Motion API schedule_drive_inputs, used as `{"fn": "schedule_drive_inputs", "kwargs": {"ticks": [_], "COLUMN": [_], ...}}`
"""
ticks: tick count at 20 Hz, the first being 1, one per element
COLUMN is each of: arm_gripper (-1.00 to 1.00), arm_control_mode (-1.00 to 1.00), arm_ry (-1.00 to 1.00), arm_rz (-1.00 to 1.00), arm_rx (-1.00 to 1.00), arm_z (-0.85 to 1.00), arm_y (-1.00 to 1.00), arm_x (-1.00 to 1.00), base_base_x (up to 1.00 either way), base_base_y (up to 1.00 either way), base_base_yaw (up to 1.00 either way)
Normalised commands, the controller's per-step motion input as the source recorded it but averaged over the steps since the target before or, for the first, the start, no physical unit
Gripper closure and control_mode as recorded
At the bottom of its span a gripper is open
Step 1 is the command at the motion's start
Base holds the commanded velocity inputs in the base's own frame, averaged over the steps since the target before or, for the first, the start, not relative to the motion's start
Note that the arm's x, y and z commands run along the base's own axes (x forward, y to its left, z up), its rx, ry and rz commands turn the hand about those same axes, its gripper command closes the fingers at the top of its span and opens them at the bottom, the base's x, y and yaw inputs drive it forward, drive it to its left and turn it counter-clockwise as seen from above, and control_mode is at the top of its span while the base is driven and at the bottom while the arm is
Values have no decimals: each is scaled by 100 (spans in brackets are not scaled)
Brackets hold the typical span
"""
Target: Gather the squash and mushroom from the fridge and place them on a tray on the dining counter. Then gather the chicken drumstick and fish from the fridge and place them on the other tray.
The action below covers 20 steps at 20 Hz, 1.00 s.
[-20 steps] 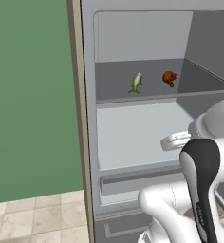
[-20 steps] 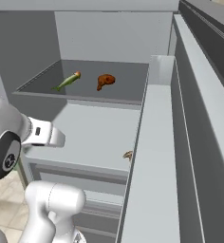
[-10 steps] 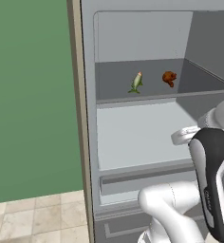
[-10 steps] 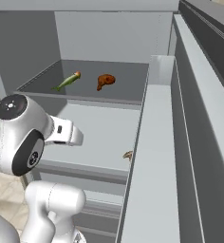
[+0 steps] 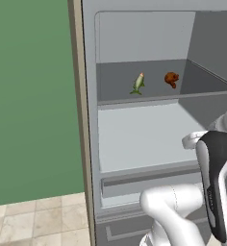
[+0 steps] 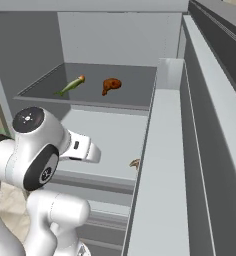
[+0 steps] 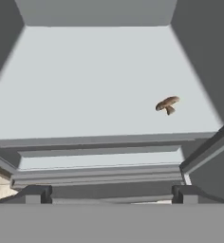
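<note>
Facing into the open fridge point(image 5: 134, 144), fingers point(image 7: 38, 193) spread wide, empty. Mushroom point(image 7: 167, 104) lies on the lower shelf, ahead and right of them, near the right wall, long axis roughly crosswise.

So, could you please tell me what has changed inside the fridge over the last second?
The white arm has swung across in front of the light lower shelf, bringing the hand closer to the opening. Nothing was grasped; the fingers stay open. The slim greenish fish and brown chicken drumstick on the dark upper shelf, and the small brown mushroom below, stayed put.
</note>
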Motion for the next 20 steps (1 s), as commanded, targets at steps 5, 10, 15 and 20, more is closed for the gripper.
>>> {"fn": "schedule_drive_inputs", "kwargs": {"ticks": [5, 10, 15, 20], "arm_gripper": [-100, -100, -100, -100], "arm_control_mode": [-100, -100, -100, -100], "arm_ry": [5, 7, 5, 4], "arm_rz": [-13, -9, -4, -2], "arm_rx": [0, 0, 0, 0], "arm_z": [-33, -43, -32, -30], "arm_y": [-36, -36, -32, -26], "arm_x": [6, 26, 55, 64], "base_base_x": [0, 0, 0, 0], "base_base_y": [0, 0, 0, 0], "base_base_yaw": [0, 0, 0, 0]}}
